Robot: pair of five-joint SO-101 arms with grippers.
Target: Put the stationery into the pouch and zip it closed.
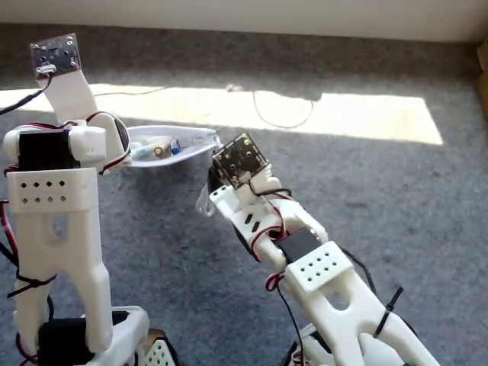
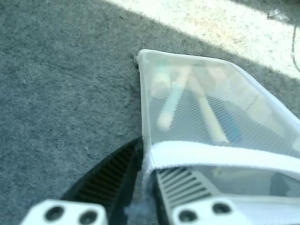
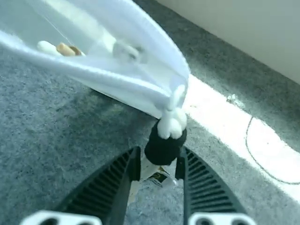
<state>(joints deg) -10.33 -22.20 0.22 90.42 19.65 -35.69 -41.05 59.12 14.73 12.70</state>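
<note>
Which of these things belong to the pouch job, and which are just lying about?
Job: pouch; stationery inside it; zipper pull; left gripper clamping the pouch's edge; right gripper part open around the zipper pull.
Lying about: thin cable on the carpet.

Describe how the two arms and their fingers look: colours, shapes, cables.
The left arm and right arm are white plastic shells with black motors, panels of small round holes, thin red and black cables and black cable ties. Each carries a small square circuit board at the wrist. The left fingers and right fingers are ribbed, on white bases with screw holes.
</note>
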